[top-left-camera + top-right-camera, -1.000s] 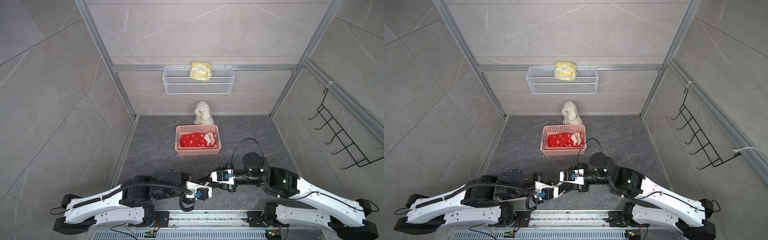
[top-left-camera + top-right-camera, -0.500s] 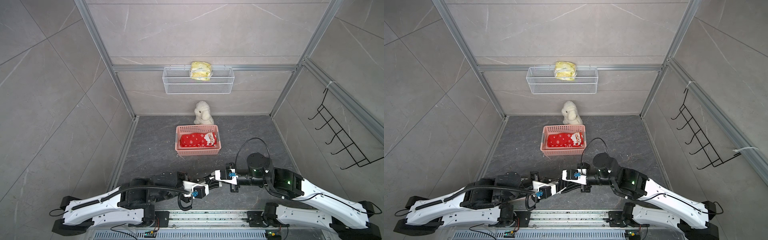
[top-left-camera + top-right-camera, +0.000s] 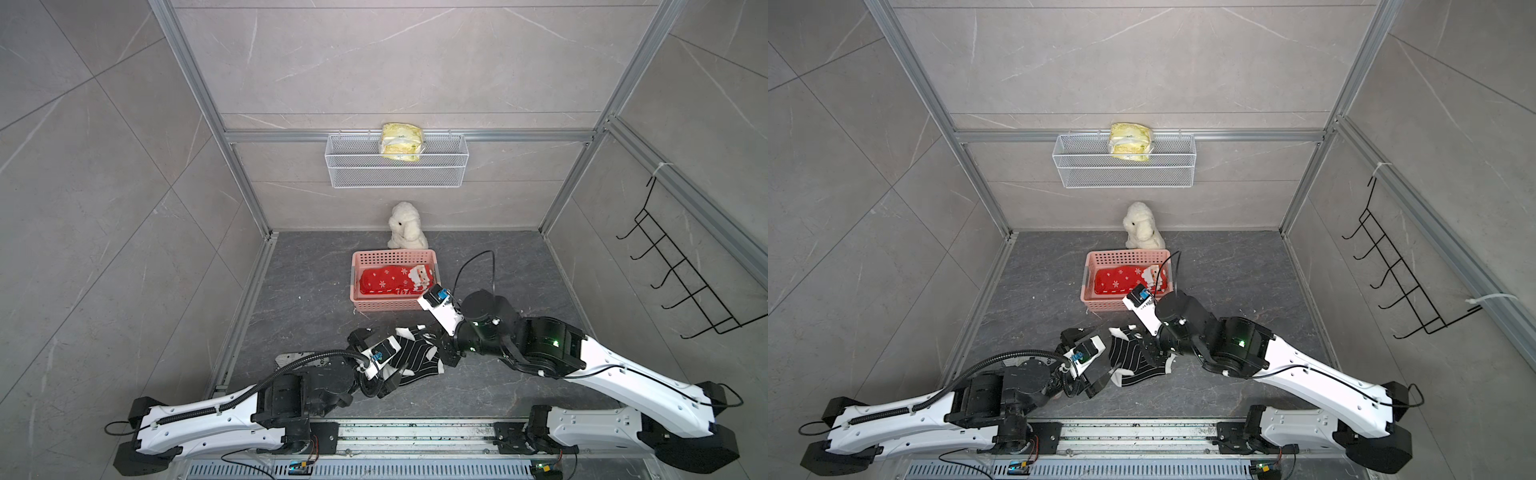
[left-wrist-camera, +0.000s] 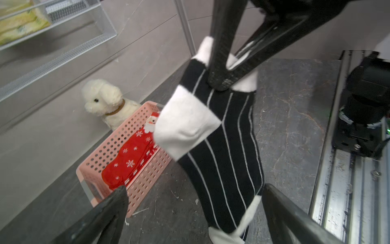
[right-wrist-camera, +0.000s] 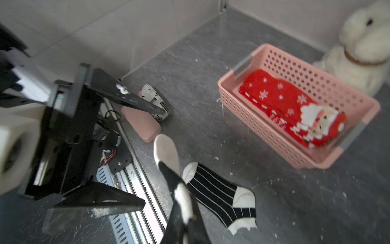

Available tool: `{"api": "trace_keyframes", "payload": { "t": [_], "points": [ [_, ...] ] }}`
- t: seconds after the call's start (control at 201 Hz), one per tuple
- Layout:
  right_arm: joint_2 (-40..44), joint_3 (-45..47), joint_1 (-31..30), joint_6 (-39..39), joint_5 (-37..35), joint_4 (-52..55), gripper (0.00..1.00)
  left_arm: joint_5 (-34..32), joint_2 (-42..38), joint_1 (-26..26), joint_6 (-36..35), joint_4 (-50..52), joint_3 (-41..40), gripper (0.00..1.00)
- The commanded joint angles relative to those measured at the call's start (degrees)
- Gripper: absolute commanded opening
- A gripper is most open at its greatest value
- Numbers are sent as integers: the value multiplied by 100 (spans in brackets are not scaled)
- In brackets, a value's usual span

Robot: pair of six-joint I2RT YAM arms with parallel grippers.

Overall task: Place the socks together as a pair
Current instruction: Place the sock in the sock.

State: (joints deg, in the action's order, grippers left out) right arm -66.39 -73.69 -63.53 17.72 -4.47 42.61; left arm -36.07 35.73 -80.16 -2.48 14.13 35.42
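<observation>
The left gripper (image 4: 195, 189) has its fingers spread wide, with nothing in them. Close by, the right gripper (image 4: 221, 81) has its fingers pressed together, pinching one end of a black striped sock (image 4: 228, 137). Another black sock (image 5: 219, 196) lies on the floor just beside it. Farther back, red socks (image 3: 386, 282) lie in the pink basket (image 3: 386, 306). A white toy dog (image 3: 405, 226) sits behind the basket.

Black sock (image 4: 221, 137) is soft knit cloth, basket (image 4: 105, 147) matt perforated plastic, plush toy (image 4: 103, 97) fluffy.
</observation>
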Motion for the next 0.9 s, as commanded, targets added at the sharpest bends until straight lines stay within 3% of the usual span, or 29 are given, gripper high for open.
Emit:
{"api": "trace_keyframes", "payload": {
  "t": [0.0, 0.124, 0.244, 0.338, 0.453, 0.642, 0.891],
  "points": [
    [-47, 108, -19, 1770, -721, 753, 0, -1546, -382, -6, 1682, -167, -42, 100],
    [321, 762, -17, 2794, -898, 236, 0, -1570, -918, 0, 2465, 233, -232, 100],
    [577, 1420, -26, 3659, -601, -712, 0, -1736, -1569, 0, 3506, 627, -547, 100],
    [383, 1602, -49, 4001, -186, -1408, 0, -1979, -2127, 0, 4462, 1098, -776, 99],
    [53, 1654, -253, 4210, -37, -2331, 0, -1884, -2420, 0, 4787, 1314, -964, 94],
    [-165, 1920, -336, 4554, -88, -3438, 0, -1866, -1648, 0, 5074, 1481, -817, 93],
    [-288, 2257, -337, 5075, -184, -3772, 0, -2182, -496, -5, 5477, 1849, -289, 88]
  ]
}}
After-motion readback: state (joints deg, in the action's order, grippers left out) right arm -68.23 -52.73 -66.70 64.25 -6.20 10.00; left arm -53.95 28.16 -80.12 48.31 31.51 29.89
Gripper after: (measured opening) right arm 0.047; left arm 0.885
